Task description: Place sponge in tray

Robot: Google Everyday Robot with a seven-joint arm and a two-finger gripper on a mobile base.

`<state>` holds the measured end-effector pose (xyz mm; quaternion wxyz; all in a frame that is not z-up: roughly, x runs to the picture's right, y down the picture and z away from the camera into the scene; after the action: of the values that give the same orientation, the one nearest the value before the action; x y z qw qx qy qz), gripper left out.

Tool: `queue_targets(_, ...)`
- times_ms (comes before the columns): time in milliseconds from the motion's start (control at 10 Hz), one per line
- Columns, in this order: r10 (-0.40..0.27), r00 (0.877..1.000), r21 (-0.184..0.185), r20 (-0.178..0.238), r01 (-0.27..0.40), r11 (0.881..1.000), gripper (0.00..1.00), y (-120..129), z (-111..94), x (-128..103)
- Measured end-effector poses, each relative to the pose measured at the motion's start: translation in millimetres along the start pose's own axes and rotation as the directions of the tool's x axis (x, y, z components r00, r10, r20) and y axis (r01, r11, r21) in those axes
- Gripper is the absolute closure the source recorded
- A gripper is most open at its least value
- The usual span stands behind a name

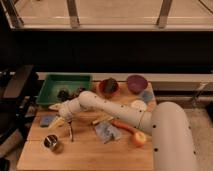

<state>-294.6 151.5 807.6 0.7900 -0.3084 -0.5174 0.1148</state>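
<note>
Reaching low over the left end of the wooden table (90, 155). My gripper (59, 122) sits at the tip of the white arm, tilted down and toward 8 o'clock, just inside the table's left edge. Jaw state: open. Nothing is visibly held.

Sponge (46, 120): I take the small blue rectangular pad to be it. It lies flat on the table at 9 o'clock from the gripper, just beside the tip; whether they touch, I cannot tell. Its long axis looks to run roughly 3-to-9, nearly in line with my approach, but the outline is soft, so this is a judgement only.

Green tray (52, 85): at 12 o'clock from the sponge and near it, on the far-left part of the table. Dark items lie inside; I cannot identify them.

Other items:
- metal cup (52, 143), at 6 o'clock of the gripper, near
- crumpled blue cloth (107, 131) and carrot (122, 125), off toward 3 o'clock by the forearm
- apple (139, 138), further right
- red bowl (109, 87) and purple bowl (136, 82), at the far edge

Step in hand, as judged: opening the jaws beside the sponge, grasp not yet made. The move turns on one relation — the sponge sits just at 9 o'clock of the jaws, with the tray beyond it toward 12. I have one arm only, so there is no choice of reach. Risk: nudging the pad off the left edge.
</note>
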Motion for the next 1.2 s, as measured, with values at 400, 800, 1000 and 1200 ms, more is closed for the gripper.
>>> queue_targets(400, 0.02, 0.999, 0.065, -0.049, -0.017, 0.998, 0.2, 7.4, 4.5, 6.2)
queue_targets(800, 0.057, 0.995, 0.138, -0.081, -0.045, 0.989, 0.2, 2.2, 7.5, 15.1)
queue_targets(1000, 0.077, 0.994, 0.134, -0.075, -0.066, 0.989, 0.2, -3.7, 11.3, 24.9)
queue_targets(1200, 0.092, 0.993, 0.127, -0.072, -0.083, 0.988, 0.2, -8.4, 16.6, 32.6)
